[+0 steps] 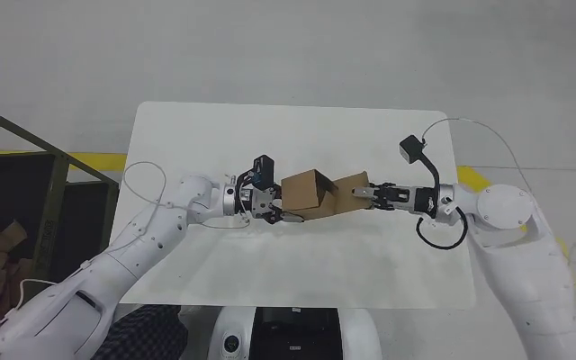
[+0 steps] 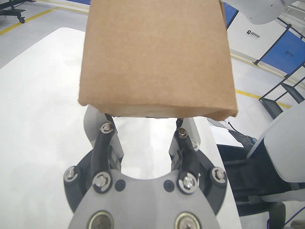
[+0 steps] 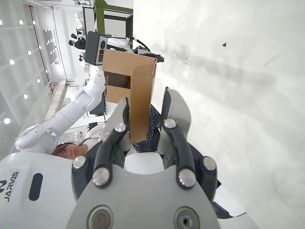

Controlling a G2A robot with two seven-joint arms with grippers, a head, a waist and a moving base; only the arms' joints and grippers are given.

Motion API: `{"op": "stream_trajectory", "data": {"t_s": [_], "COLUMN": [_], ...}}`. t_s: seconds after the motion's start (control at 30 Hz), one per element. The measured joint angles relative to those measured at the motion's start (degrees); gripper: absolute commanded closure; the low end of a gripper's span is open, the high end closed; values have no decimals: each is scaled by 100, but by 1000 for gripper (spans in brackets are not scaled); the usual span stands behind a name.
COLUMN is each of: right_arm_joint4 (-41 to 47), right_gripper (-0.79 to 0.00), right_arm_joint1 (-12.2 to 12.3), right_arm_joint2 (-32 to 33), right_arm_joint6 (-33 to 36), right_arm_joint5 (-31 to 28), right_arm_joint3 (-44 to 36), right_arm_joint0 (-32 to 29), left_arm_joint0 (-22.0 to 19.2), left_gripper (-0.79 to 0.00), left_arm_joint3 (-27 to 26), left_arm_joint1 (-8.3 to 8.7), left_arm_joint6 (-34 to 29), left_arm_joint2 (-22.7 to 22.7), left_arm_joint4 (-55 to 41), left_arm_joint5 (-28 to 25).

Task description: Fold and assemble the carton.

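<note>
A brown cardboard carton [image 1: 310, 191] is held up partly folded above the middle of the white table [image 1: 180, 135], between my two arms. My left gripper [image 1: 284, 213] is at its left end. In the left wrist view the carton's broad panel [image 2: 155, 48] lies over the fingertips of that gripper [image 2: 144, 120], whose fingers are spread wide. My right gripper [image 1: 358, 193] is at the carton's right end. In the right wrist view a long flap [image 3: 140, 101] of the carton [image 3: 118, 60] runs between the fingers of this gripper [image 3: 145, 98]. It touches one finger, with a gap to the other.
A dark green metal frame [image 1: 36, 180] stands off the table's left side. Bare tabletop lies in front of and behind the carton. Loose cables hang from both arms, one near the table's right back corner [image 1: 468, 121].
</note>
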Motion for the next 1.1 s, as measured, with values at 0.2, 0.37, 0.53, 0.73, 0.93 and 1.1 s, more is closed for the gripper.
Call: {"op": "stream_trajectory", "data": {"t_s": [0.2,0.37,0.53,0.73,0.93,1.1], "right_arm_joint4": [231,549,764,856,975,1101], "right_gripper": [0,0,0,0,0,0], "right_arm_joint1": [-3,-24,-49,-63,-73,-76], "right_arm_joint2": [-11,-83,-189,-292,-352,-349], "right_arm_joint6": [-74,-139,-218,-244,-300,-362], "right_arm_joint5": [-101,-246,-383,-425,-399,-405], "right_arm_joint3": [64,206,346,424,517,592], "right_arm_joint0": [-16,-62,-66,-75,-111,-159], "left_arm_joint0": [14,8,-3,-37,-38,-7], "left_gripper": [-680,-785,-785,-785,-785,-785], "left_arm_joint3": [-5,-30,-40,-62,-88,-85], "left_arm_joint1": [21,44,84,135,172,191], "left_arm_joint6": [89,215,303,408,561,665], "left_arm_joint2": [12,67,109,143,116,23], "left_arm_joint4": [-119,-309,-388,-445,-348,-224], "left_arm_joint5": [0,0,0,0,0,0]}}
